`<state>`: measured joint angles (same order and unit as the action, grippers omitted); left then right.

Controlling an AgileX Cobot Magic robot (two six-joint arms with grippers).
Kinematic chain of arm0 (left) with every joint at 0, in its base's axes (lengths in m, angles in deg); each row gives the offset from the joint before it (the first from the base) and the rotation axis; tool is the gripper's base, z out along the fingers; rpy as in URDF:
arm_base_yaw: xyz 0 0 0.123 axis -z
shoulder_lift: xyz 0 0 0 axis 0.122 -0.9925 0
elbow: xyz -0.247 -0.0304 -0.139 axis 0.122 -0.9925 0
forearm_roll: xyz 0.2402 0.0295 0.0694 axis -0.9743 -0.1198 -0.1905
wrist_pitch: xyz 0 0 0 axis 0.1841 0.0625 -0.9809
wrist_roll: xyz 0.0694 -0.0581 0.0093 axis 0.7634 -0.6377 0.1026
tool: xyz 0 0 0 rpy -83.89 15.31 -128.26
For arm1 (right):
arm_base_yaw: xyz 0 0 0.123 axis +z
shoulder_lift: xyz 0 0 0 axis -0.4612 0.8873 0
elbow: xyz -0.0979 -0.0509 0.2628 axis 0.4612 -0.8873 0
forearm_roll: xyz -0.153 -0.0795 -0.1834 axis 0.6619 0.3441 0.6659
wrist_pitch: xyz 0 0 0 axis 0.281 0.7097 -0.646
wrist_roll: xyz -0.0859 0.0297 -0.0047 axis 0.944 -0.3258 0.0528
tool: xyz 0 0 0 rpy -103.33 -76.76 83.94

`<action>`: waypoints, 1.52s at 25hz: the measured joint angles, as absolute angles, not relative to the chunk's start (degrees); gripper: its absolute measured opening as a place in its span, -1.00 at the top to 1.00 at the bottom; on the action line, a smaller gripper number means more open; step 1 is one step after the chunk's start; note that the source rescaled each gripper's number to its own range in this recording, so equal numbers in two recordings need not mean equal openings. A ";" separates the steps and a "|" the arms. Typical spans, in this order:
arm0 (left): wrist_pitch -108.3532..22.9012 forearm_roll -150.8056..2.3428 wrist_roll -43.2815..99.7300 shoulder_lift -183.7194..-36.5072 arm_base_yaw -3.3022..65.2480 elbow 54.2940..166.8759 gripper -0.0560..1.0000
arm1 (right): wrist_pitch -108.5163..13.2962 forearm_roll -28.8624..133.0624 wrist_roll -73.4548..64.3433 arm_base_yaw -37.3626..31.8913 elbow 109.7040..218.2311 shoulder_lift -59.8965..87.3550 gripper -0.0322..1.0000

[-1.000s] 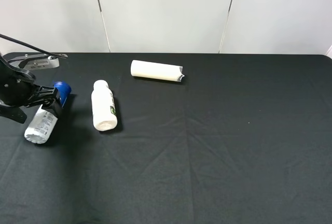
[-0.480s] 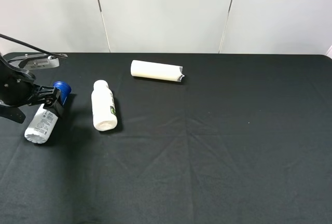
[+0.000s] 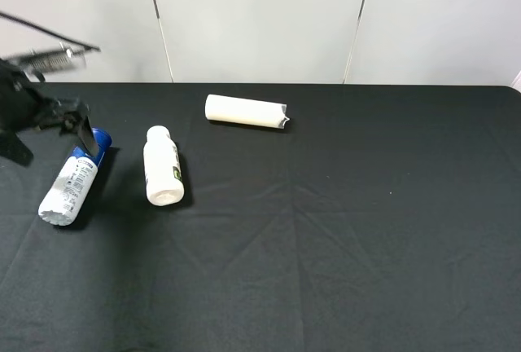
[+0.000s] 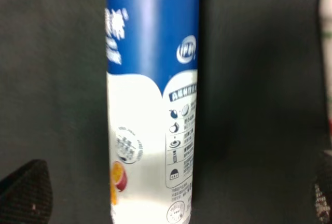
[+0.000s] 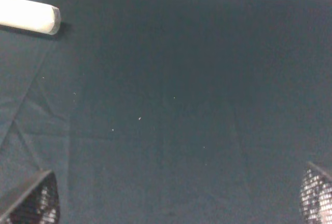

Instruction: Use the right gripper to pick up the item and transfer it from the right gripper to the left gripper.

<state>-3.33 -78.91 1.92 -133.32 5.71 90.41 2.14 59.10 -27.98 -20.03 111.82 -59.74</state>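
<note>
Item: slim white cylindrical plastic bottle with a round blue cap [image 3: 72, 181], lying on its side at the far left of the black cloth-covered bench [image 3: 342, 238], cap toward the far side, base toward the near side. Label, seen close in the left wrist view [image 4: 153, 110]: a blue upper band over a white body, a small round white logo on the blue, white characters at the band's edge too blurred to read, a column of small dark pictograms, a round stamp-like mark, and an orange-and-purple fruit picture low on the label. Surface smooth and glossy.

Left end effector [image 3: 77, 120]: black, on a black arm with a cable, raised just above the bottle's cap end, clear of the bottle; its textured tips sit wide apart at either side of the left wrist view, holding nothing.

Right end effector [image 5: 179, 203]: only two mesh-patterned black fingertips [image 5: 31, 200] show, spread wide at the picture's corners, empty, over bare cloth.

All-white capped bottle [image 3: 161, 166]: lying just right of the item, with a small dark label patch, print unreadable.

Plain cream-white tube [image 3: 246, 112]: lying across the far side of the bench, right end crimped and ragged, no print visible.

Bench cloth: matte black, lightly creased.
</note>
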 joint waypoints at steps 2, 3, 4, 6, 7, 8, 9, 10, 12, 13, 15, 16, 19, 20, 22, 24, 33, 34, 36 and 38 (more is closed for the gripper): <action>-2.31 -80.17 0.93 -130.77 5.71 91.83 -1.00 | 2.14 59.10 -27.98 -20.03 111.82 -59.74 -1.00; -1.79 -80.84 0.35 -129.60 5.71 92.39 -1.00 | 2.14 59.10 -27.98 -20.03 111.82 -59.74 -1.00; -1.20 -81.40 -0.24 -128.18 5.71 93.08 -1.00 | 2.14 59.10 -27.98 -20.03 111.82 -59.74 -1.00; 0.20 -82.12 -1.82 -125.22 5.71 94.43 -1.00 | 2.14 59.10 -27.98 -20.03 111.82 -59.74 -1.00; 0.91 -82.38 -2.45 -124.03 5.71 95.08 -1.00 | 2.14 59.10 -27.98 -20.03 111.82 -59.74 -1.00; 1.71 -82.53 -2.73 -122.58 5.71 95.89 -1.00 | 2.14 59.10 -27.98 -20.03 111.82 -59.74 -1.00; 2.69 -82.81 -2.96 -121.14 5.71 96.77 -1.00 | 2.14 59.10 -27.98 -20.03 111.82 -59.74 -1.00; 3.72 -83.06 -3.09 -119.94 5.71 97.66 -1.00 | 2.14 59.10 -27.98 -20.03 111.82 -59.74 -1.00; 5.78 -83.42 -3.29 -117.00 5.71 99.27 -1.00 | 2.14 59.10 -27.98 -20.03 111.82 -59.74 -1.00; 6.69 -83.56 -3.35 -115.41 5.71 99.95 -1.00 | 2.14 59.10 -27.98 -20.03 111.82 -59.74 -1.00; 7.54 -83.77 -3.43 -112.34 5.71 100.61 -1.00 | 2.14 59.10 -27.98 -20.03 111.82 -59.74 -1.00; 7.74 -83.75 -3.43 -110.60 5.71 100.60 -1.00 | 2.14 59.10 -27.98 -20.03 111.82 -59.74 -1.00; 8.90 -84.55 -3.43 -105.95 5.71 100.60 -1.00 | 2.14 59.10 -27.98 -20.03 111.82 -59.74 -1.00; 9.23 -84.83 -3.43 -104.39 5.71 100.60 -1.00 | 2.14 59.10 -27.98 -20.03 111.82 -59.74 -1.00; 10.22 -85.22 -3.43 -101.86 5.71 100.60 -1.00 | 2.14 59.10 -27.98 -20.03 111.82 -59.74 -1.00; 10.96 -85.27 -3.43 -99.37 5.71 100.60 -1.00 | 2.14 59.10 -27.98 -20.03 111.82 -59.74 -1.00; 13.65 -85.27 -3.43 -88.67 5.71 100.48 -1.00 | 2.14 59.10 -27.98 -20.03 111.82 -59.74 -1.00; 13.72 -85.27 -3.43 -87.38 5.71 100.00 -1.00 | 2.14 59.10 -27.98 -20.03 111.82 -59.74 -1.00; 13.96 -85.16 -3.43 -84.84 5.71 98.59 -1.00 | 2.14 59.10 -27.98 -20.03 111.82 -59.74 -1.00; 14.20 -85.16 -3.43 -81.95 5.71 96.23 -1.00 | 2.14 59.10 -27.98 -20.03 111.82 -59.74 -1.00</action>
<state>14.20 -85.16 -3.43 -81.95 5.71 96.23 2.14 59.10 -27.98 -20.03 111.82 -59.74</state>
